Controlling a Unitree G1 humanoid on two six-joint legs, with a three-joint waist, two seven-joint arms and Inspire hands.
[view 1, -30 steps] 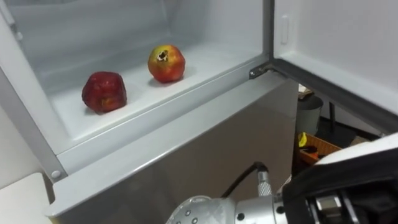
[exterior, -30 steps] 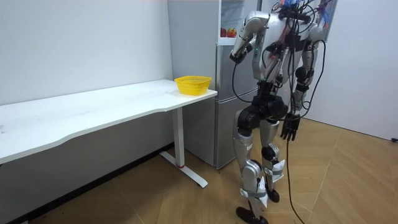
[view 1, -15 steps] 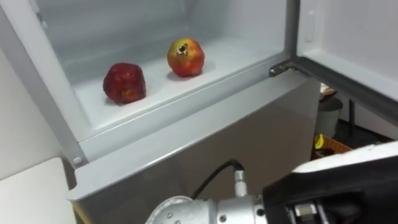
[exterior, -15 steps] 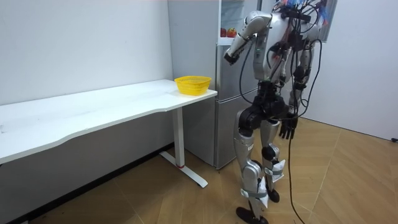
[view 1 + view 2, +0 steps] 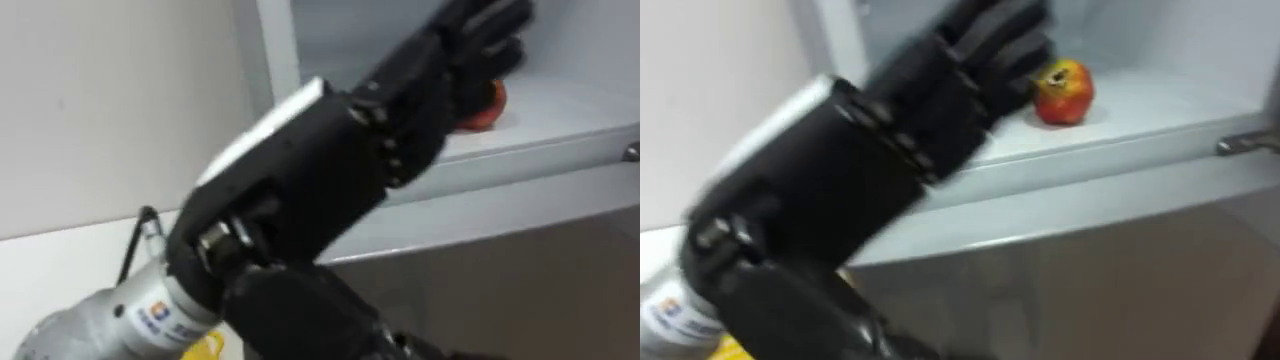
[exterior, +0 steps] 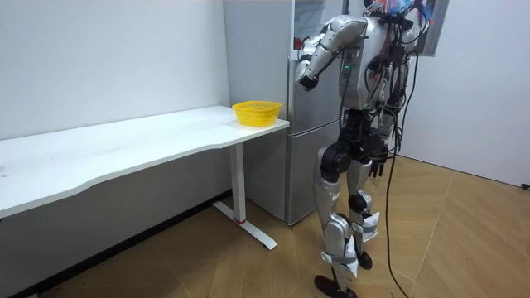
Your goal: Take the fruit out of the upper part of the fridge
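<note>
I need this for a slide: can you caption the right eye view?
Open left hand is raised in front of the upper fridge, with a pomegranate on the shelf.

Left hand [image 5: 325, 170] raised forward, stretched out flat

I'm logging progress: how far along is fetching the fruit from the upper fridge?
Done: the fridge is open at the top, and the robot stands right in front of it. In hand: the left hand, fingers straight, is stretched toward the shelf and holds nothing. Left: the fruit lies ungrasped on the shelf. It has to be gripped and brought out.
</note>
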